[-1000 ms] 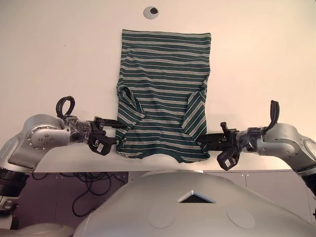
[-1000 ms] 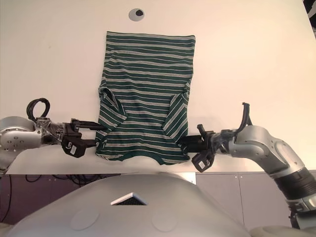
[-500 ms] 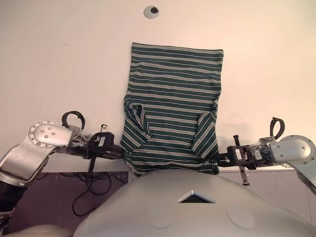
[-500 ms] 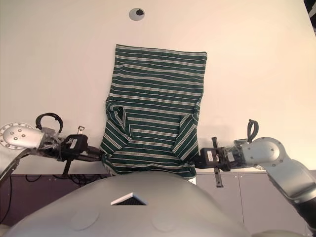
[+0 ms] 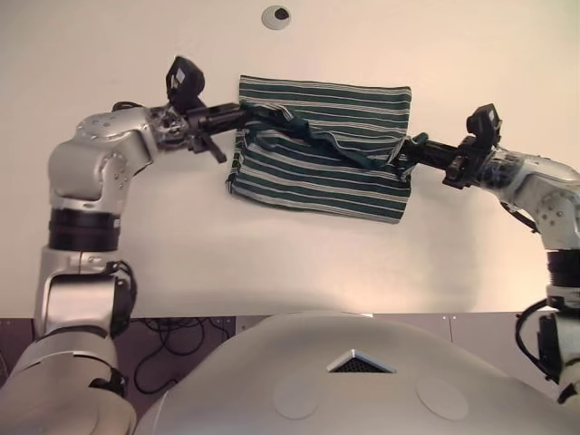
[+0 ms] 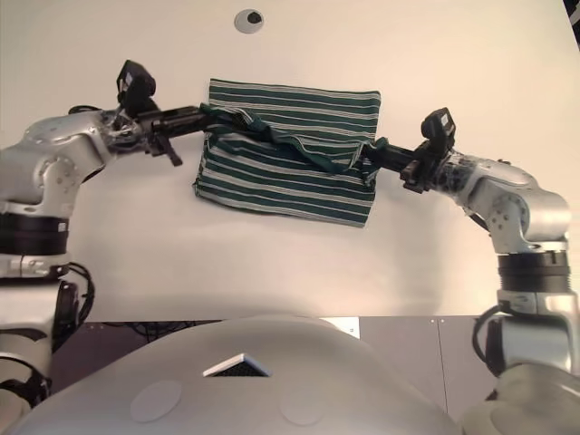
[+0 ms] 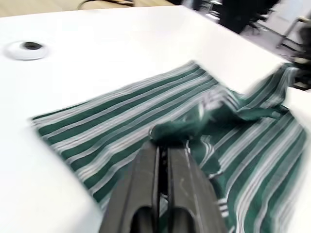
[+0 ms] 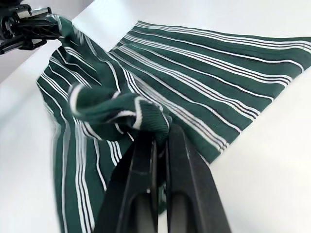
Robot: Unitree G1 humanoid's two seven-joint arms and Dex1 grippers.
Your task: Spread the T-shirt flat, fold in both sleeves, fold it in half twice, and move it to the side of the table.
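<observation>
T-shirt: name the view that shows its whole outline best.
Left eye view: the whole T-shirt lies in frame on the table, held by the left gripper and right gripper. The right eye view matches. Wrist views show bunched cloth in the jaws, outline cut off.

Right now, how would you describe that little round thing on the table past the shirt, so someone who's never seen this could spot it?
Start at the wide white table and find the green striped T-shirt folded over on it. Just beyond the shirt's far edge, toward the robot's left, sits a small round disc with a dark centre, the only round, unstriped thing there.
</observation>
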